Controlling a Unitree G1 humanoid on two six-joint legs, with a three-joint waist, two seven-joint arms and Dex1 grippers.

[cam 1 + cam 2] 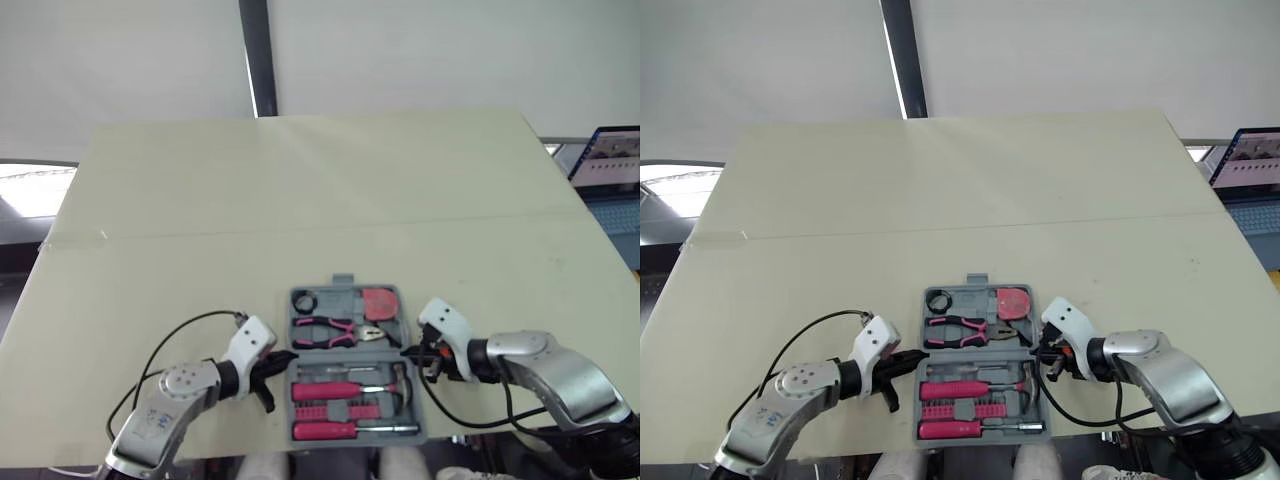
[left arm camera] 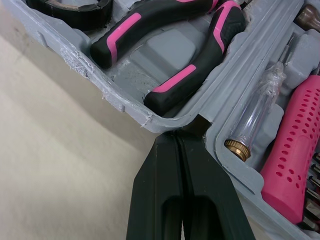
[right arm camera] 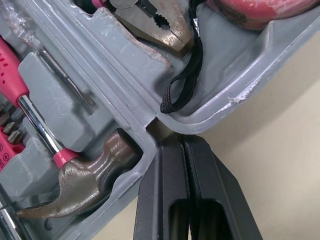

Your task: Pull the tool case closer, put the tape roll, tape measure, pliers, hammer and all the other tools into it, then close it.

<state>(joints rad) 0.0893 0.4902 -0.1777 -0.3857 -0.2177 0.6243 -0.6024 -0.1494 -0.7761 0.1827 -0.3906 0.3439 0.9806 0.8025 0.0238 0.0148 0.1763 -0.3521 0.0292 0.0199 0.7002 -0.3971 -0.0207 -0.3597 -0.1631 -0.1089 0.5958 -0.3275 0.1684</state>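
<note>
Pale cream bench [image 1: 300,180] before a white wall, with a dark post at 12 o'clock and a laptop [image 1: 612,150] just off the bench edge at 3 o'clock. The grey tool case [image 1: 343,284] lies open and flat at 6 o'clock on the bench, close to the near edge, its latch tab pointing to 12 o'clock.

Every moulded recess seen appears filled and no tool lies loose on the bench, so the step in hand is judged to be closing. To do it well, one half should be raised from both sides at once and swung about the hinge line. The lift should be even so that the shell does not twist or slide, and no strap or handle should cross the rim before the latch is pressed home.

Both forearms enter from the near corners and angle inward, low over the bench, wrists roughly level. The left gripper [image 1: 284,357] meets the case at its 9 o'clock, the right gripper [image 1: 408,352] at its 3 o'clock. On each, the two black fingers are pressed together and pinch nothing, and the tips sit at the hinge notch in the rim.

Far half:
- pliers [image 1: 335,331] at centre;
- red tape measure [image 1: 379,302] at 1 o'clock, its black wrist strap [image 3: 182,82] lying inside the rim near the right notch;
- black tape roll [image 1: 303,300] at 11 o'clock.

Near half:
- one pink-handled driver and one clear-handled screwdriver;
- hammer [image 3: 85,185], head toward 3 o'clock.
</note>
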